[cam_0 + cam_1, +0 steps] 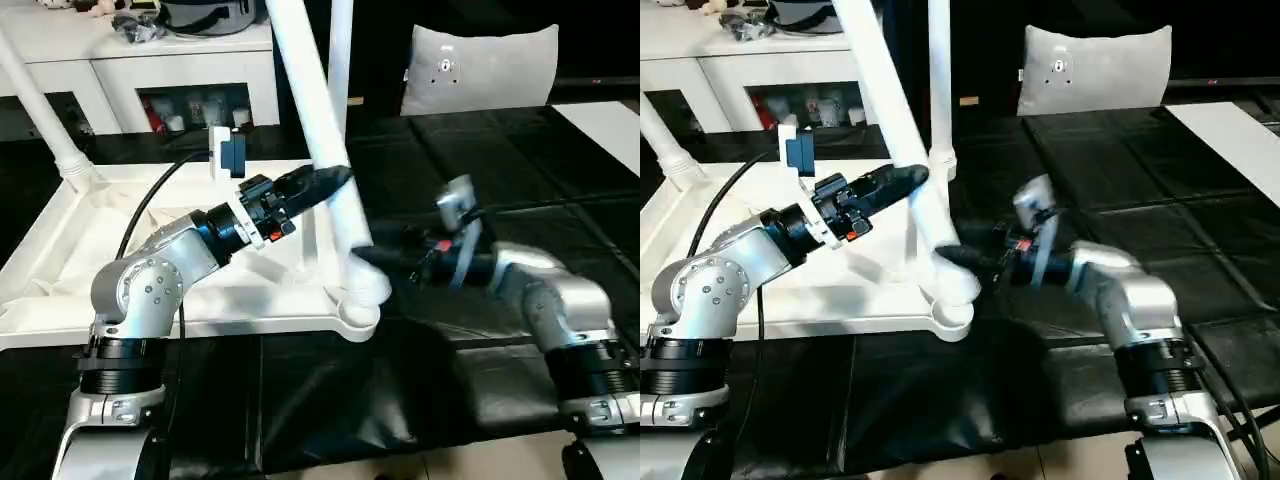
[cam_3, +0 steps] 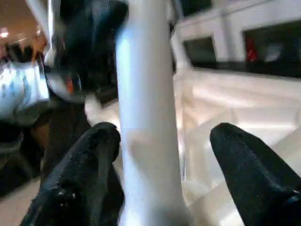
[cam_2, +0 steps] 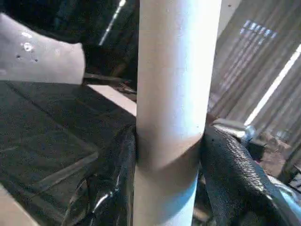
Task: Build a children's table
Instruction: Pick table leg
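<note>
The upturned tabletop (image 1: 60,250) lies at the left, the left gripper (image 1: 325,180) clamped on the tilted leg (image 1: 320,120) held over its near corner socket (image 1: 360,315), the right gripper (image 2: 164,155) spread apart around the leg's base.

No text, label, brand, number or sign can be read anywhere in these views.
</note>
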